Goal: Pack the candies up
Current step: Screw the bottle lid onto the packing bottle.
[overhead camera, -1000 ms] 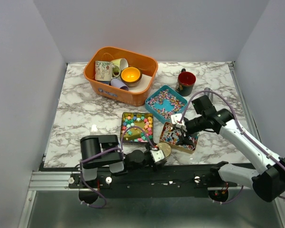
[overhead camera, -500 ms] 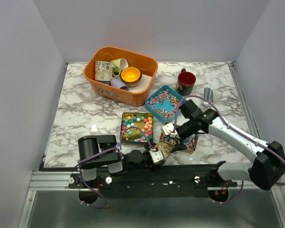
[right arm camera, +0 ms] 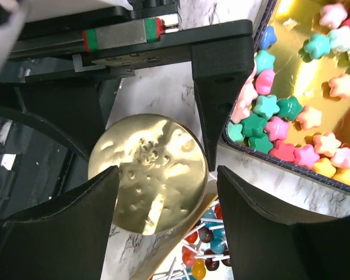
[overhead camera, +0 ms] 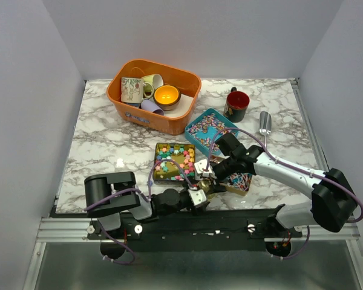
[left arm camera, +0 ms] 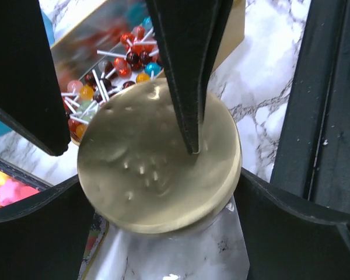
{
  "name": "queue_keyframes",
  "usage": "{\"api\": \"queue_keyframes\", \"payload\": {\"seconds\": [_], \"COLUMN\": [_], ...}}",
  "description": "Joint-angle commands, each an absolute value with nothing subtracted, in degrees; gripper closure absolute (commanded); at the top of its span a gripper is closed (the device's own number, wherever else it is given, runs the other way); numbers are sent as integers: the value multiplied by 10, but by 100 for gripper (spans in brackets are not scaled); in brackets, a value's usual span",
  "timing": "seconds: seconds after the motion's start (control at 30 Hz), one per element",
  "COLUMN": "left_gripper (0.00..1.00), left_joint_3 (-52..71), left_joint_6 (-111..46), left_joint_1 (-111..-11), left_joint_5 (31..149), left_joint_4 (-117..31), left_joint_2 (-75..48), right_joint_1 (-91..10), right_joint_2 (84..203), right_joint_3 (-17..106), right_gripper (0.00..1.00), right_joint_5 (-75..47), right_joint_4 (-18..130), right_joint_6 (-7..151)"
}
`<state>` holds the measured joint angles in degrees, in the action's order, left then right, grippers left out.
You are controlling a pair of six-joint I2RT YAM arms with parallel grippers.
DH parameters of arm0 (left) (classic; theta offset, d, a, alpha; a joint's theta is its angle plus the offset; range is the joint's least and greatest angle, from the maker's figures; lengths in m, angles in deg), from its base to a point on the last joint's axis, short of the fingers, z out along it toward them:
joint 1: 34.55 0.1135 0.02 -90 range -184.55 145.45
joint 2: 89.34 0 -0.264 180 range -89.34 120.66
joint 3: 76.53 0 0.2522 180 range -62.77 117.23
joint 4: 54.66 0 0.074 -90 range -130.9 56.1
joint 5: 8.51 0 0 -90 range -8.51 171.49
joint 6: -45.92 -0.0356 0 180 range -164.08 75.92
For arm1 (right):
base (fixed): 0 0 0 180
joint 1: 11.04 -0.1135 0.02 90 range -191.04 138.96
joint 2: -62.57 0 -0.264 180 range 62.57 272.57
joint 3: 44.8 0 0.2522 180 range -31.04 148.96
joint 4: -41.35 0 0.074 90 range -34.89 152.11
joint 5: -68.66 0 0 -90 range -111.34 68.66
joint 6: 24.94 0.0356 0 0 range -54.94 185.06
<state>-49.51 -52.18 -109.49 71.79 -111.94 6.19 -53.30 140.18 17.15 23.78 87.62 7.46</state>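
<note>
Pastel star candies (overhead camera: pixel 174 162) fill a gold tray, which also shows in the right wrist view (right arm camera: pixel 291 111). Speckled bits lie in a teal tray (overhead camera: pixel 210 128). Lollipops (overhead camera: pixel 239 180) lie in a third tray (left arm camera: pixel 114 64). A round gold disc (overhead camera: pixel 207 188) lies at the table's near edge. My left gripper (overhead camera: pixel 200 193) is open around the disc's edges (left arm camera: pixel 157 175). My right gripper (overhead camera: pixel 206 175) is open astride the same disc (right arm camera: pixel 168 175). One right finger tip (left arm camera: pixel 192 116) rests on the disc's top.
An orange basin (overhead camera: pixel 124 109) with cups stands at the back. A dark red mug (overhead camera: pixel 237 104) and a metal scoop (overhead camera: pixel 265 122) are at the back right. A small white bit (overhead camera: pixel 120 162) lies on the left of the marble top.
My right gripper has moved left and nearer, from over the lollipop tray to over the gold disc. My left arm has shifted slightly, still at the disc.
</note>
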Motion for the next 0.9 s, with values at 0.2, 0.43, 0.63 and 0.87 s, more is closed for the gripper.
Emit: {"api": "queue_keyframes", "payload": {"seconds": [0.2,0.43,0.63,0.87], "left_gripper": [2,11,16,25], "left_joint_3": [-499,-498,-495,-491], "left_joint_6": [-484,-472,-468,-464], "left_joint_1": [-1064,-1054,-1050,-1045], "left_joint_5": [729,749,758,767], "left_joint_4": [-1210,-1202,-1194,-1181], "left_joint_2": [160,160,160,160], "right_joint_1": [-541,-517,-487,-471], "right_joint_2": [1415,1381,1336,1356], "right_joint_3": [148,186,200,192], "right_gripper": [27,28,27,25], "right_joint_5": [194,190,216,221], "right_joint_4": [838,877,921,965], "right_joint_6": [90,98,96,-10]}}
